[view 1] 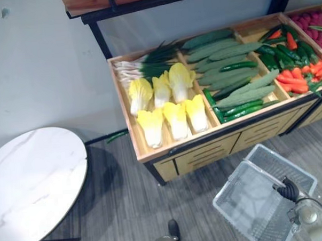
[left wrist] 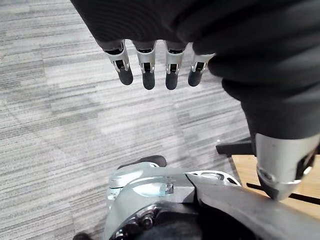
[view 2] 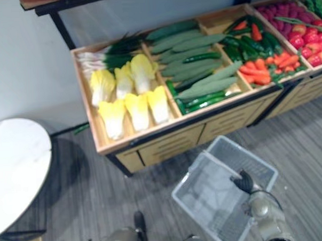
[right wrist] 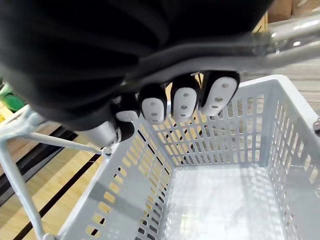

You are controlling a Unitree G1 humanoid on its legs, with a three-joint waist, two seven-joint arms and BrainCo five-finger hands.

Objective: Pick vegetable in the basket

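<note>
A grey slotted plastic basket (view 1: 260,196) hangs low over the floor in front of the wooden produce stand (view 1: 205,145). My right hand (right wrist: 185,105) is shut on its metal handle (right wrist: 280,42), fingers curled round it; the basket's inside (right wrist: 225,195) holds nothing. On the stand lie yellow-white cabbages (view 1: 171,106), green onions (view 1: 142,65), long cucumbers (view 1: 228,64), green peppers (view 1: 281,51) and carrots (view 1: 303,77). My left hand (left wrist: 145,70) hangs over the grey floor, apart from the stand, fingers straight and holding nothing.
A round white marble table (view 1: 30,185) stands at the left. Red produce (view 2: 301,26) fills the stand's far right bin. A green vegetable (view 1: 117,136) lies on the floor by the wall. A dark-framed shelf (view 1: 108,2) overhangs the stand's back.
</note>
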